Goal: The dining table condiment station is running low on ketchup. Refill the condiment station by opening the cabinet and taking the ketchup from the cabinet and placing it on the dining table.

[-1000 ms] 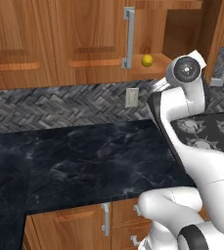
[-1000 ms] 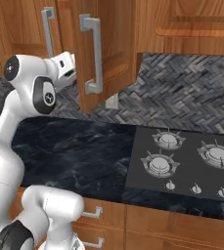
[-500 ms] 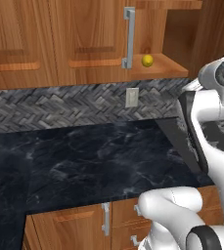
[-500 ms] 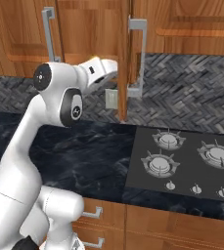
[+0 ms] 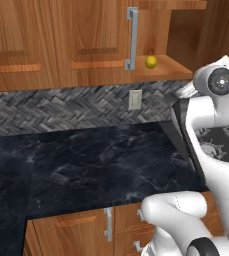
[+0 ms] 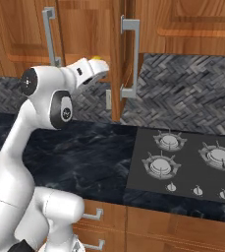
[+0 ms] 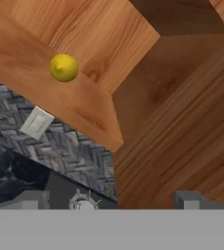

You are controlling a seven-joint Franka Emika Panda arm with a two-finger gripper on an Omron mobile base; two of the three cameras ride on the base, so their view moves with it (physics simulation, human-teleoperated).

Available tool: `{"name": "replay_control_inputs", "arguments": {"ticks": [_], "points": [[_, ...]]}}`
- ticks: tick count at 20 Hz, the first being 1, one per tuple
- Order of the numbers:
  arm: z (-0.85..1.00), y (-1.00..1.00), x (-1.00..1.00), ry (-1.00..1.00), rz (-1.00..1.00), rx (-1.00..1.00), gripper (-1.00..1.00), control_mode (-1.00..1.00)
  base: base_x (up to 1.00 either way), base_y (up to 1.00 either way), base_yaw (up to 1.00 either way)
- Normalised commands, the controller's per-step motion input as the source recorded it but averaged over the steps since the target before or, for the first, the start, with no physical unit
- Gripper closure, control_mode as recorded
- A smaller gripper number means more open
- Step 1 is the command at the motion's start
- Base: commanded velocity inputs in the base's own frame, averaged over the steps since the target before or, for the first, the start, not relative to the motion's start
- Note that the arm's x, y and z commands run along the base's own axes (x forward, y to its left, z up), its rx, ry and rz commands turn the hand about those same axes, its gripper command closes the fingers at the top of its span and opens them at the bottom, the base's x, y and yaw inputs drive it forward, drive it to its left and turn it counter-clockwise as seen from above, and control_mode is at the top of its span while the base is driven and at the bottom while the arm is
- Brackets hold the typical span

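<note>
claw (image 7: 111, 200) wide open before open cabinet (image 7: 147, 73), lemon (image 7: 64, 67) inside

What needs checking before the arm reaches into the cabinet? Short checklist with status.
1. Right door of the cabinet swung open: ok.
2. Shelf floor exposed: ok.
3. Ketchup located: not ok; no clear sighting, just a red sliver at the hand view's top-left corner.
4. Yellow ball near shelf front, possibly in the way: cannot tell.
5. Hand open and empty: ok.
6. Left door closed: ok.
</note>
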Motion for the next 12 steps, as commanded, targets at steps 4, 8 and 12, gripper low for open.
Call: {"name": "replay_control_inputs", "arguments": {"ticks": [4,8,12], "points": [[-0.01,1.0,0.0,-0.21,0.0,0.05,-1.0,-1.0,0.0,0.0,0.0],[-0.08,1.0,0.0,-0.29,0.02,0.21,-1.0,-1.0,0.0,0.0,0.0],[-0.08,0.99,0.0,-0.36,0.12,0.28,-1.0,-1.0,0.0,0.0,0.0]]}}
